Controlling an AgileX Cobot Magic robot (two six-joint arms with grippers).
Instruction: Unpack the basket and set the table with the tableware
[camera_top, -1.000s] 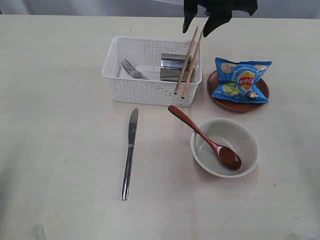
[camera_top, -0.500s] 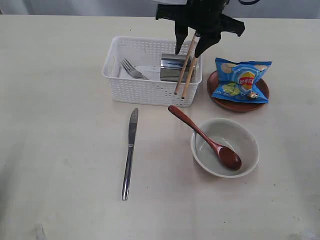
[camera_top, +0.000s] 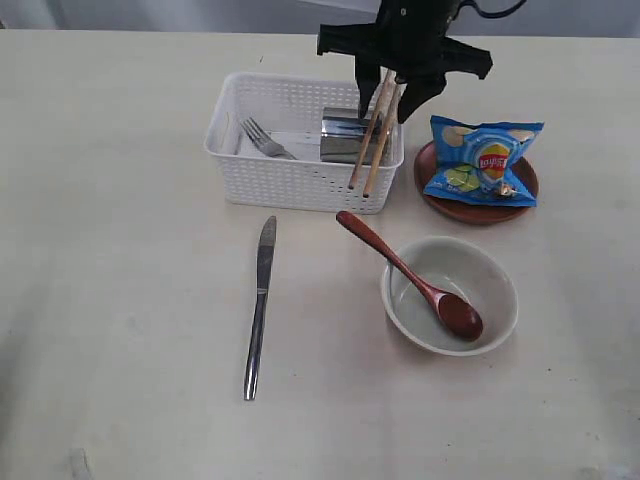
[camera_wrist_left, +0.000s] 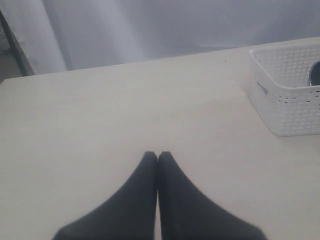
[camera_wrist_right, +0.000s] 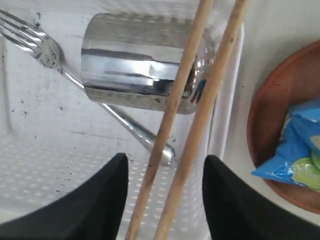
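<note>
1. I count one basket (camera_top: 300, 186), two chopsticks (camera_top: 372, 140), and one each of fork (camera_top: 264, 138), steel cup (camera_top: 343, 136), knife (camera_top: 258, 310), wooden spoon (camera_top: 408, 273), bowl (camera_top: 478, 266), brown plate (camera_top: 468, 212) and blue chip bag (camera_top: 483, 160), all on the table (camera_top: 120, 250).
2. The basket holds the fork and the cup lying on its side.
3. The bowl holds the spoon's head; its handle sticks out over the rim toward the basket.
4. The plate, just right of the basket, carries the chip bag.
5. The chopsticks lie side by side across the basket's rims at its right end, their ends reaching out past the near and far rims.
6. The knife lies on the table in front of the basket, tip toward it.
7. My right gripper (camera_top: 390, 100) is spread, one finger on either side of the chopsticks' far part, with gaps on both sides.
8. My left gripper (camera_wrist_left: 158, 161) is closed, empty, over bare table apart from the basket.
</note>
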